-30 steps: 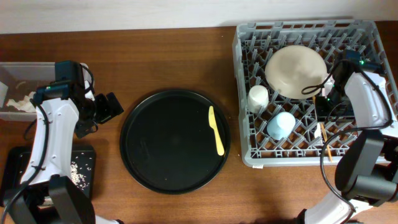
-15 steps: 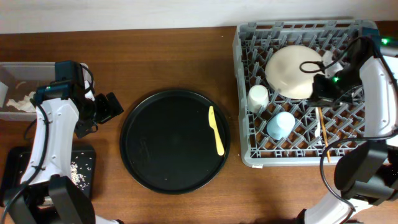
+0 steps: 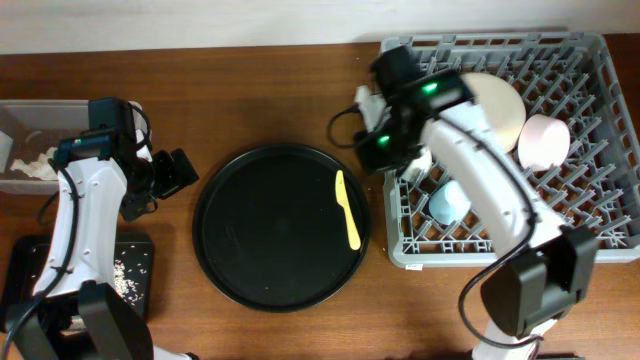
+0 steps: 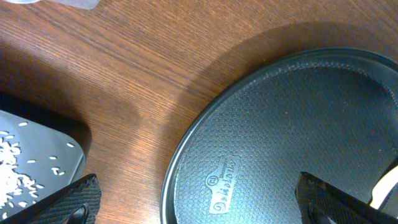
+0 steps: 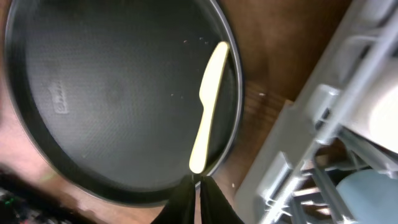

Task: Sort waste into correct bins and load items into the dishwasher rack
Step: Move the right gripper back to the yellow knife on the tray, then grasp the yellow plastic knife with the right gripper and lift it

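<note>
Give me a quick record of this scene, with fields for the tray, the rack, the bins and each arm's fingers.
round black tray: yellow knife lying on it
dishwasher rack: cream plate, pink bowl, light blue cup inside
clear tub: white napkins
shallow black tray: rice grains
left fingers: open, empty, beside the round tray's left edge
right fingers: shut, empty, close to one end of the knife

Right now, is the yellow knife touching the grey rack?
Apart. The overhead view shows the knife on the round tray, with bare table between tray and rack.
</note>
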{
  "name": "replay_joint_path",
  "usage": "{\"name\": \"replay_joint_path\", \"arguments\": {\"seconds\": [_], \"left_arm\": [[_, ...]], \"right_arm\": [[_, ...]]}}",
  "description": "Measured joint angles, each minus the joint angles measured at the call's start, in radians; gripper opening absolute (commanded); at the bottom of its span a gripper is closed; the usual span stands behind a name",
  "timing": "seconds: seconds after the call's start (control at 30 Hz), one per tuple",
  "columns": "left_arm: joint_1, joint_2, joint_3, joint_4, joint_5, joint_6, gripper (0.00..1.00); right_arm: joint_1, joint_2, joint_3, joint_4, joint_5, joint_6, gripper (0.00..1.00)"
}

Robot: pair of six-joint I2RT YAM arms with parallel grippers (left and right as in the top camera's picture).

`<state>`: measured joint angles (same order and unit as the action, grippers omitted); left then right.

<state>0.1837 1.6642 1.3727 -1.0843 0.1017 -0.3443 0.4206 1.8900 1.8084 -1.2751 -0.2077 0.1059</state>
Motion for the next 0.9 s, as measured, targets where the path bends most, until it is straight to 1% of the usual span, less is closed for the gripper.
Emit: {"name": "replay_joint_path", "arguments": {"seconds": [0.1, 0.17, 0.2, 0.23, 0.27, 0.33, 0.47, 0.57, 0.7, 0.9], "left_arm": [[0.0, 0.0, 0.0, 0.0, 0.0, 0.0, 0.99], [0.0, 0.0, 0.0, 0.0, 0.0, 0.0, 0.99], [0.0, 0.0, 0.0, 0.0, 0.0, 0.0, 0.99], [0.0, 0.0, 0.0, 0.001, 0.0, 0.0, 0.99], [0.0, 0.0, 0.0, 0.0, 0.0, 0.0, 0.99], [0.0, 0.0, 0.0, 0.001, -0.001, 0.0, 0.99], [0.0, 0.0, 0.0, 0.0, 0.0, 0.0, 0.99], [0.0, 0.0, 0.0, 0.0, 0.0, 0.0, 0.99], [0.0, 0.0, 0.0, 0.0, 0.0, 0.0, 0.99], [0.0, 0.0, 0.0, 0.0, 0.0, 0.0, 0.99]], "right_arm": [[0.118, 0.012, -0.081, 0.097, 0.125, 0.076, 0.09], [0.159, 0.022, -0.16, 0.238, 0.196, 0.128, 0.09], [0.174, 0.036, -0.218, 0.345, 0.232, 0.168, 0.09], [0.174, 0.036, -0.238, 0.382, 0.238, 0.179, 0.09], [0.174, 0.042, -0.293, 0.49, 0.259, 0.217, 0.09], [0.174, 0.042, -0.371, 0.631, 0.306, 0.279, 0.1], [0.174, 0.044, -0.489, 0.783, 0.383, 0.331, 0.14], [0.174, 0.045, -0.525, 0.852, 0.41, 0.341, 0.14], [0.174, 0.07, -0.534, 0.856, 0.429, 0.355, 0.14], [0.174, 0.088, -0.536, 0.848, 0.428, 0.463, 0.15]]}}
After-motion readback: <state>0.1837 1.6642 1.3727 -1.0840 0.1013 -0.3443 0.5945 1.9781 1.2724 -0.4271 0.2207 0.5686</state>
